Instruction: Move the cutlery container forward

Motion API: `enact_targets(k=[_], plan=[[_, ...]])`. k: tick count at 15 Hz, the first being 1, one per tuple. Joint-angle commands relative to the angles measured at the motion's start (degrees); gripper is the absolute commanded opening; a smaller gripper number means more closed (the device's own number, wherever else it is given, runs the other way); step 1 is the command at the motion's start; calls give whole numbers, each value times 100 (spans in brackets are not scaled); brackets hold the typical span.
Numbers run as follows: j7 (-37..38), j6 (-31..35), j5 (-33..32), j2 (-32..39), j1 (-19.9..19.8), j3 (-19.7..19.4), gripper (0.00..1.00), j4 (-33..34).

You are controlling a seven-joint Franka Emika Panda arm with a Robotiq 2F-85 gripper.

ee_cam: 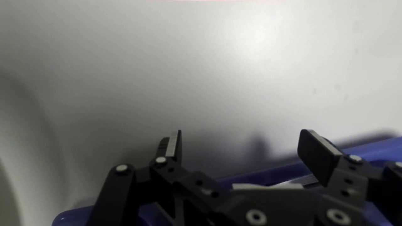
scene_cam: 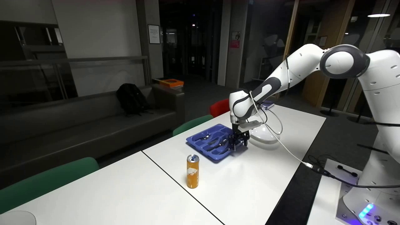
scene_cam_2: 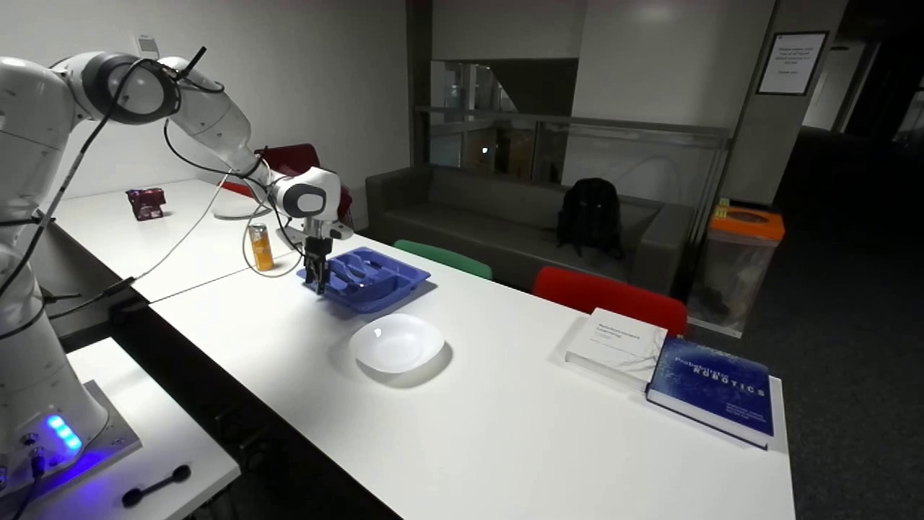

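Pointed downward, the gripper is held at the edge of the cutlery container nearest the robot base, its 2 fingers spread wide apart; whether the rim is touched cannot be told. The container is seated on a white table, and silvery utensils are held in its compartments. In the wrist view, the container's blue rim is partly covered by the gripper. A white bowl is set just beside the container, while an orange can is stood upright near the container's opposite side. Well apart from the container, past the bowl, a white book and a blue book are laid side by side in an exterior view. Across the container from the robot base, a green chair and a red chair are seen at the table's edge, the red chair farther from the container. Beyond the chairs from the container, a dark sofa is seen in both exterior views, with a black backpack rested on its seat. Beside the sofa's arm, an orange-topped bin is seen.
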Motion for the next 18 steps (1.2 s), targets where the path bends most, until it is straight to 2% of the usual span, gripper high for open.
enact_targets(k=[1, 8, 18], plan=[[-434, -137, -12, 226, -169, -11, 100, 114], [-716, 184, -3, 213, -341, -96, 100, -94], [-1372, 627, -92, 273, -494, -101, 100, -58]])
